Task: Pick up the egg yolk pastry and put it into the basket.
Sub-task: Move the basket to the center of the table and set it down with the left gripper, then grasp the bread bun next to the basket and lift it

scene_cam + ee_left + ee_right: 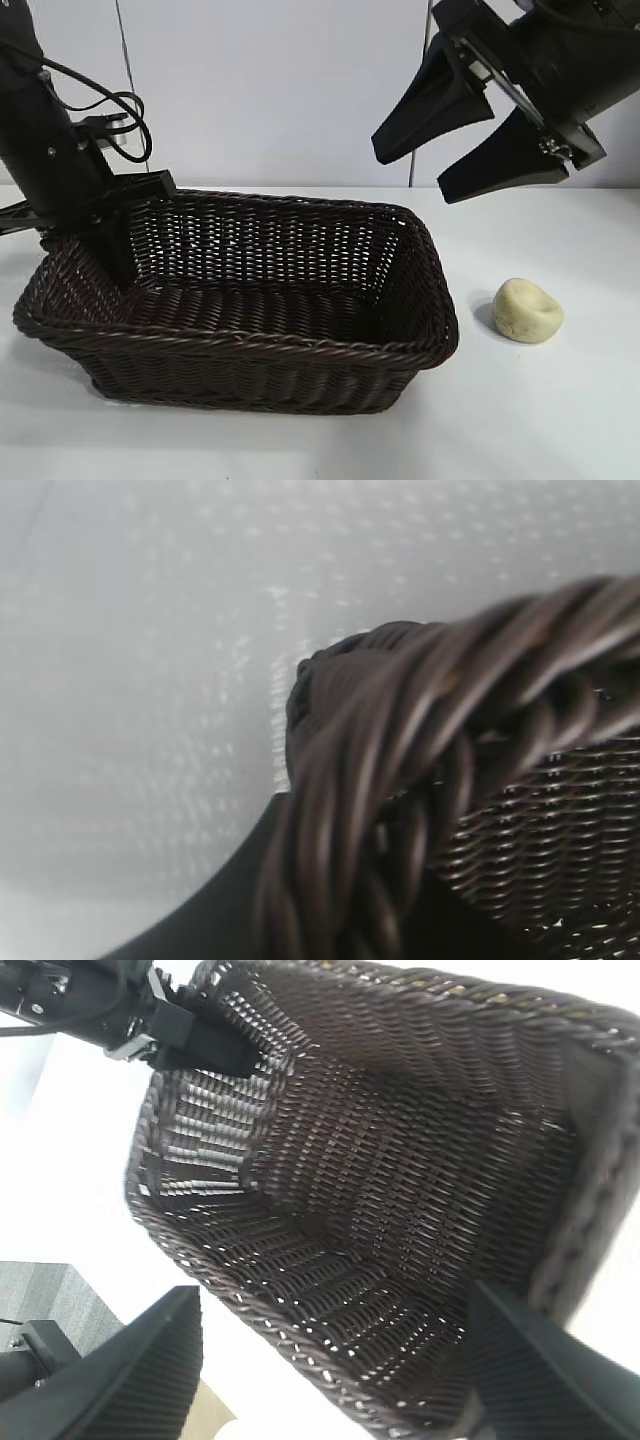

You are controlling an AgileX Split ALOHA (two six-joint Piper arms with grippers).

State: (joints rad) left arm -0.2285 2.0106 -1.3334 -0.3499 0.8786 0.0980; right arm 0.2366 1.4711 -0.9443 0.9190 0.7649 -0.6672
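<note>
The egg yolk pastry (528, 310) lies untouched on the bench (560, 400), just beside the basket (300, 352). The right gripper (458, 150) hangs above with fingers spread wide — likely readying a grasp. The left gripper (112, 235) pinches the basket's left rim — probably steadying it.

Egg yolk pastry (528, 310) right of basket (250, 345)
</note>
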